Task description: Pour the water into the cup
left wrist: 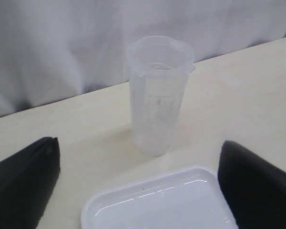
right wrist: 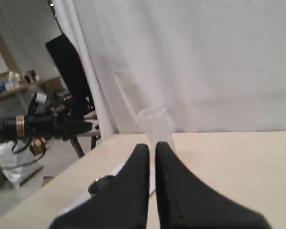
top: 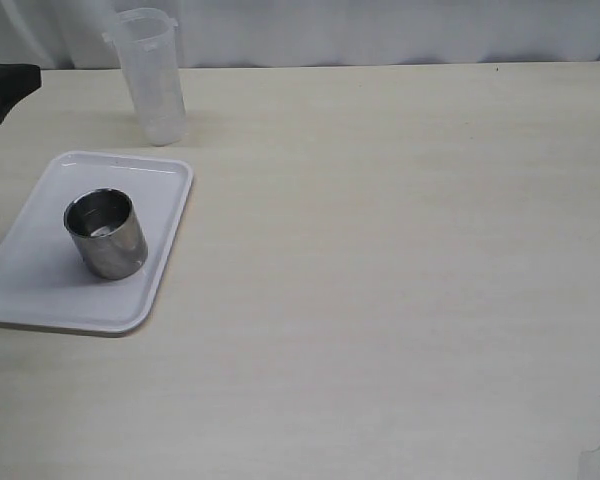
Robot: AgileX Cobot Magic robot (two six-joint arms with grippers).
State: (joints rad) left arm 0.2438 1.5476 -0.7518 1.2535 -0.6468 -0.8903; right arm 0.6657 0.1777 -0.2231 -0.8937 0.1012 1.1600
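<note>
The steel cup [top: 106, 233] stands upright on a white tray [top: 40, 290] at the left; it also shows dimly in the right wrist view [right wrist: 99, 185]. The tall translucent beaker [top: 152, 75] stands upright on the table behind the tray. It also shows in the left wrist view [left wrist: 158, 93] and in the right wrist view [right wrist: 156, 125]. The water in it is hard to make out; its bottom [left wrist: 153, 140] looks faintly whiter. My left gripper [left wrist: 138, 186] is open wide and empty, over the tray's far edge, short of the beaker. My right gripper [right wrist: 151, 145] is shut and empty, far off to the right.
The tray's rim [left wrist: 148, 183] shows between my left fingers in the left wrist view. A white curtain [top: 380, 30] hangs along the table's far edge. Part of the left gripper [top: 5, 88] juts in at the exterior view's left edge. Bare table [top: 400, 260] spreads right of the tray.
</note>
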